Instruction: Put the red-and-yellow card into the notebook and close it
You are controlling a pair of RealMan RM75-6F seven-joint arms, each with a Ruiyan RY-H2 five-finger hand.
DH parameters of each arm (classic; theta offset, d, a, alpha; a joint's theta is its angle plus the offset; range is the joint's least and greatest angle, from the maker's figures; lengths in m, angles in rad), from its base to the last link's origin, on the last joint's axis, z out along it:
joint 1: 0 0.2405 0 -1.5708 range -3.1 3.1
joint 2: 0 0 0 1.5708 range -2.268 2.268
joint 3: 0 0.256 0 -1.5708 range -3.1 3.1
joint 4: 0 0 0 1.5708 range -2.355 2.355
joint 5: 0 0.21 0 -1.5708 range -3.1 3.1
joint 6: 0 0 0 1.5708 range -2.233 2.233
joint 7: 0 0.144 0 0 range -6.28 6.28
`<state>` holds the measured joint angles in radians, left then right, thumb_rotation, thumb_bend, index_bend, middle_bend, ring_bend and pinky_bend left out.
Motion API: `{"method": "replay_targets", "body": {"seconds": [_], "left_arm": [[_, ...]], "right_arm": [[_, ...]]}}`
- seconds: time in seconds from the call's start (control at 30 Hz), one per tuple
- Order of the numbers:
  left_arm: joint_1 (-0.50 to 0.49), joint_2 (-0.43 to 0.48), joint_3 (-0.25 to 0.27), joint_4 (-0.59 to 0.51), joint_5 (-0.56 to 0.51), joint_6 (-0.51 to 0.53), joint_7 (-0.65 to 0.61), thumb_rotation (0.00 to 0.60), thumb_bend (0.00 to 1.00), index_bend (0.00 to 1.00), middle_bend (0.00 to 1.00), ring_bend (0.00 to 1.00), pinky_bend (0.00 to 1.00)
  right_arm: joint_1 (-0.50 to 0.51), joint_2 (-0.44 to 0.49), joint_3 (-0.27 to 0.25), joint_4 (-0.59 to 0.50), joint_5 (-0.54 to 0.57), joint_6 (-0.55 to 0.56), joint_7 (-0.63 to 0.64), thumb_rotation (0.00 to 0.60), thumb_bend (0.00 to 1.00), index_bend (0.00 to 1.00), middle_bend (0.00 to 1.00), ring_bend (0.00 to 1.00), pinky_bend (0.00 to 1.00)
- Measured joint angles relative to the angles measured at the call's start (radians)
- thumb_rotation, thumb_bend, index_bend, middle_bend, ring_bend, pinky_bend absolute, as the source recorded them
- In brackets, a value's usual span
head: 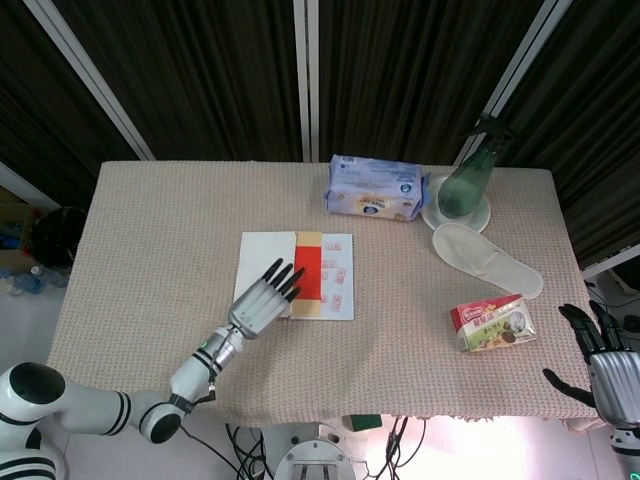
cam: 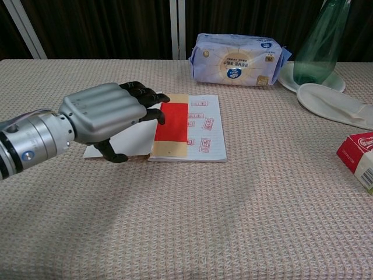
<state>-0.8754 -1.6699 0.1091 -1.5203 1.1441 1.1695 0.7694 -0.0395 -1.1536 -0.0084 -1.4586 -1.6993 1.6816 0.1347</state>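
Observation:
The notebook (head: 335,290) (cam: 207,131) lies open at the table's middle, white left page and red-stamped right page. On its spine area rests the red-and-yellow card (head: 309,279) (cam: 172,125), flat and free. My left hand (head: 262,301) (cam: 108,111) hovers palm down over the left page with fingers stretched out, its dark fingertips (cam: 152,108) close to the card's left edge, holding nothing. At the table's front right corner my right hand (head: 603,355) stays off the edge, fingers spread and empty.
A tissue pack (head: 372,187) (cam: 236,58) sits behind the notebook. A green spray bottle (head: 468,175) stands on a white plate (head: 433,214) at the back right, a white slipper (head: 485,258) beside it. A snack box (head: 492,324) (cam: 358,154) lies front right.

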Motion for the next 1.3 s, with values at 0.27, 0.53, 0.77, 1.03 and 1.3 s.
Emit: {"method": "replay_targets", "body": {"seconds": [0.27, 0.53, 0.77, 1.03, 1.3], "left_arm": [[0.036, -0.034, -0.025, 0.09, 0.019, -0.021, -0.022, 0.6, 0.16, 0.2, 0.0, 0.0, 0.05], [0.08, -0.04, -0.057, 0.143, 0.091, -0.004, -0.097, 0.6, 0.16, 0.2, 0.0, 0.0, 0.05], [0.105, -0.032, -0.08, 0.132, 0.07, -0.049, -0.139, 0.6, 0.16, 0.2, 0.0, 0.0, 0.05], [0.115, -0.06, -0.112, 0.191, 0.085, -0.064, -0.162, 0.6, 0.15, 0.2, 0.0, 0.0, 0.05], [0.129, -0.112, -0.13, 0.319, 0.18, -0.016, -0.306, 0.6, 0.15, 0.2, 0.0, 0.0, 0.05]], "right_arm": [[-0.007, -0.001, -0.001, 0.006, 0.002, 0.013, 0.006, 0.6, 0.07, 0.13, 0.12, 0.01, 0.14], [-0.006, -0.002, -0.002, 0.002, -0.001, 0.012, 0.002, 0.6, 0.07, 0.13, 0.12, 0.01, 0.14], [-0.01, 0.001, -0.002, -0.002, 0.003, 0.017, 0.0, 0.6, 0.07, 0.13, 0.12, 0.01, 0.14], [-0.013, 0.0, -0.003, -0.003, 0.003, 0.021, -0.002, 0.6, 0.07, 0.13, 0.12, 0.01, 0.14], [-0.017, -0.001, -0.002, 0.005, 0.007, 0.026, 0.008, 0.6, 0.07, 0.13, 0.12, 0.01, 0.14]]}}
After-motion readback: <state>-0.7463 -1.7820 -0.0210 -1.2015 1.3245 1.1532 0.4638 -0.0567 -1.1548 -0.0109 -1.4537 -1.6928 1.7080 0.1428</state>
